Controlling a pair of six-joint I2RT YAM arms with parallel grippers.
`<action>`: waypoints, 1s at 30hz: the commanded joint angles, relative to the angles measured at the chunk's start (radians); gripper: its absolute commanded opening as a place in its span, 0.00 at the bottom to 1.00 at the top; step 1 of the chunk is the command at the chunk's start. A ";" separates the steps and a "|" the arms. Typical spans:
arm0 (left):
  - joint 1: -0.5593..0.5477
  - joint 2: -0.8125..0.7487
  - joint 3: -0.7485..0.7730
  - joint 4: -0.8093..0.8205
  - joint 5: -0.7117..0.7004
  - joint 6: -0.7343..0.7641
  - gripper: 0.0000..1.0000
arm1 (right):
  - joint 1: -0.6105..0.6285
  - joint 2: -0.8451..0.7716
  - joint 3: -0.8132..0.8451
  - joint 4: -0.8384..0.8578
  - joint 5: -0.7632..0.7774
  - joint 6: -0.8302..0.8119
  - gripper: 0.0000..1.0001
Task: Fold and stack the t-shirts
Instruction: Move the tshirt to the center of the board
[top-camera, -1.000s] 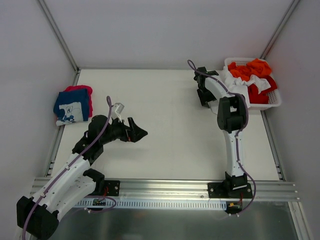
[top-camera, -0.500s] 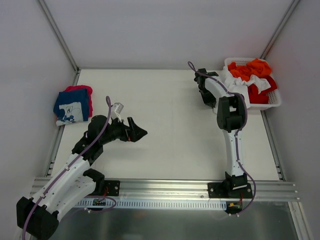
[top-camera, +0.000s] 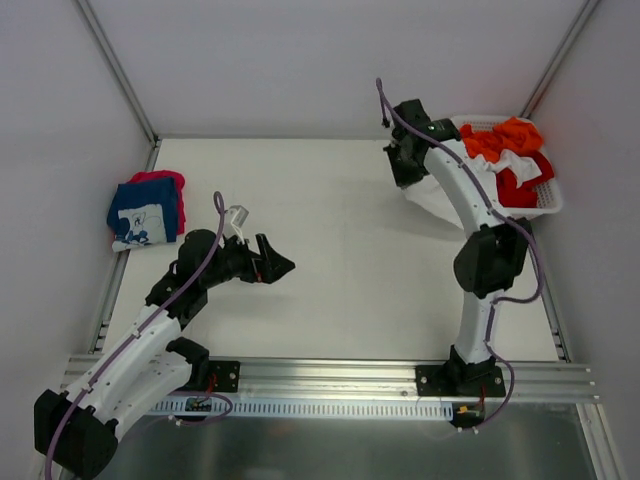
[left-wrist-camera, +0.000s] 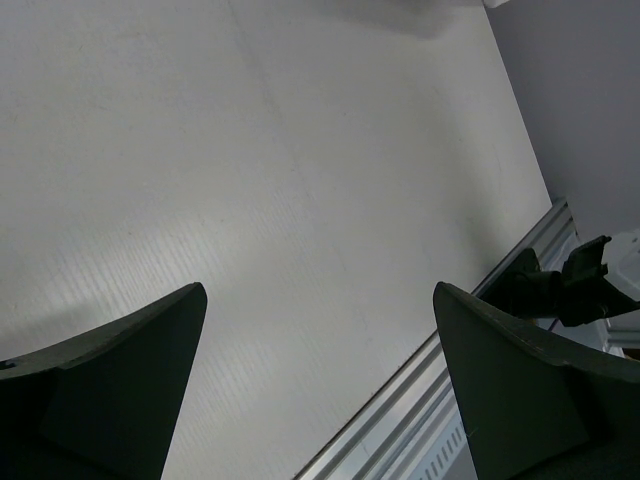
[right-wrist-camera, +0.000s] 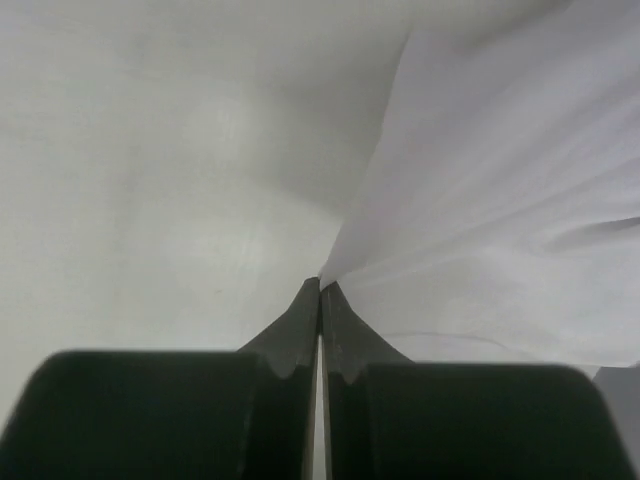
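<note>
The right end effector (right-wrist-camera: 320, 285) is pinching the white t-shirt (right-wrist-camera: 500, 200) just beside the basket (top-camera: 551, 206)
Its jaws are pressing together on a fold of the cloth, which is trailing back to the basket where orange and red t-shirts (top-camera: 500, 136) are lying; the left end effector (top-camera: 283, 266) is hanging wide apart over the bench (top-camera: 330, 200), gripping nothing, while the navy t-shirt (top-camera: 140, 214) is sitting folded on the pink-red t-shirt (top-camera: 160, 178) at the far left

white t-shirt (right-wrist-camera: 500, 180): is hanging as thin, soft, matt cloth, creasing into smooth folds.
table (left-wrist-camera: 250, 200): is showing a matt off-white sheet, faintly ribbed.
right gripper (right-wrist-camera: 320, 290): is looking like black plastic, dull with a slight sheen.
basket (top-camera: 546, 208): is reading as white plastic lattice.
front rail (top-camera: 330, 375): is glinting as bare brushed metal.
navy t-shirt (top-camera: 155, 205): is lying as matt cloth carrying white print.
</note>
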 joint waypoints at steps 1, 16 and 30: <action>0.004 0.014 0.021 0.019 0.000 -0.001 0.99 | 0.091 -0.204 0.254 -0.157 -0.159 0.016 0.00; 0.004 0.028 -0.027 0.086 0.032 -0.020 0.99 | 0.243 -0.456 0.419 -0.022 -0.872 0.232 0.05; 0.001 0.179 -0.050 0.316 0.092 -0.153 0.99 | 0.260 -0.457 0.252 0.550 -1.285 0.710 0.06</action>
